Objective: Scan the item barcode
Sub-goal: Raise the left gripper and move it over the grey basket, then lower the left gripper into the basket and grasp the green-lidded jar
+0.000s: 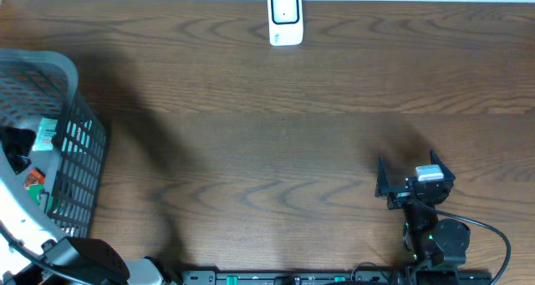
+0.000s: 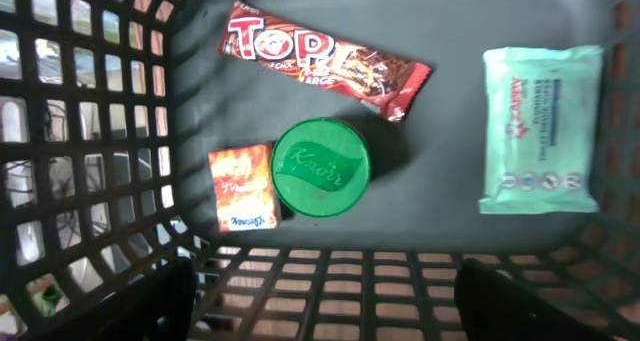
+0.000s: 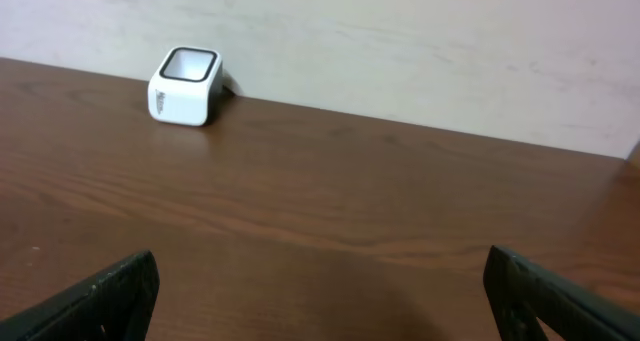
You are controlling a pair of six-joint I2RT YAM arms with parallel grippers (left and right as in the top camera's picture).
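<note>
Left hand [image 2: 325, 273]: fingers apart, empty; I have it hanging over the basket [image 1: 84, 143], near left, evidently to pick an item.
Items: green-lidded tub [image 2: 320, 168] near the wall, orange packet [image 2: 241, 187] touching it; chocolate bar [image 2: 325, 59] and wipes pack [image 2: 540, 128] lie apart.
Clearance: lattice walls crowd the packet's side.
Right hand [image 3: 320, 256]: fingers apart, empty, near right.
Scanner [image 1: 285, 17]: far edge, window up; bare table [image 1: 276, 151] between.

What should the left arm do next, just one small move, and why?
Probably lower the open left gripper toward the green Knorr tub; the tub sits almost centred beneath it in the basket, and nothing is held yet for the scanner.
</note>
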